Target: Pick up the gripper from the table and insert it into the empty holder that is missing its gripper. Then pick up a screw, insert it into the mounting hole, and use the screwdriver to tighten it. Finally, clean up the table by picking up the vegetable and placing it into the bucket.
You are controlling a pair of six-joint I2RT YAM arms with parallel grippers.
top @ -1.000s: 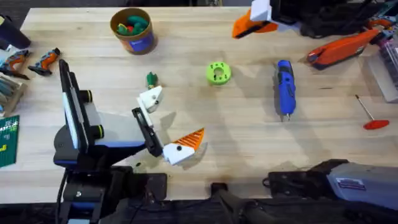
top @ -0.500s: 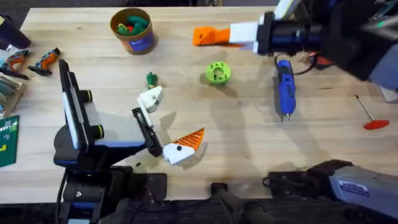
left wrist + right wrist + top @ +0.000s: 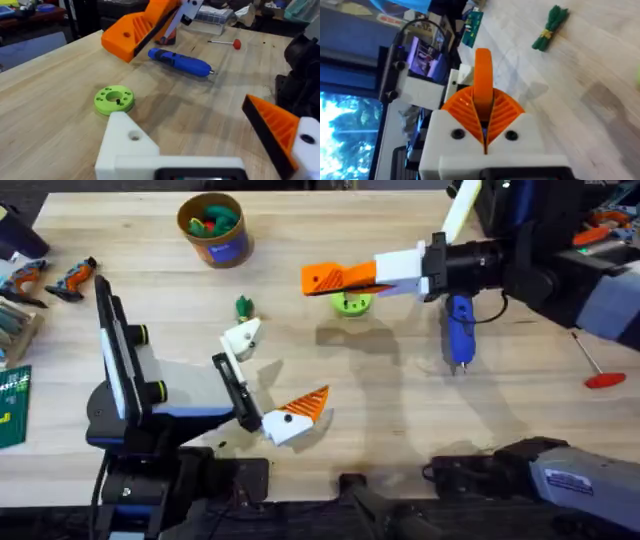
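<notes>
The right gripper [image 3: 330, 278], clenched on the small orange wedge-shaped plastic fingertip [image 3: 482, 82], hangs well apart from the left arm's bare white plastic jaw block [image 3: 243, 337]; a tilted approach could jam insertion.

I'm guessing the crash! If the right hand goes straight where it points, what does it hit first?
Probably the left arm's upright black-and-white link; the right hand points left toward it. Height is unclear, so it might pass over.
</notes>
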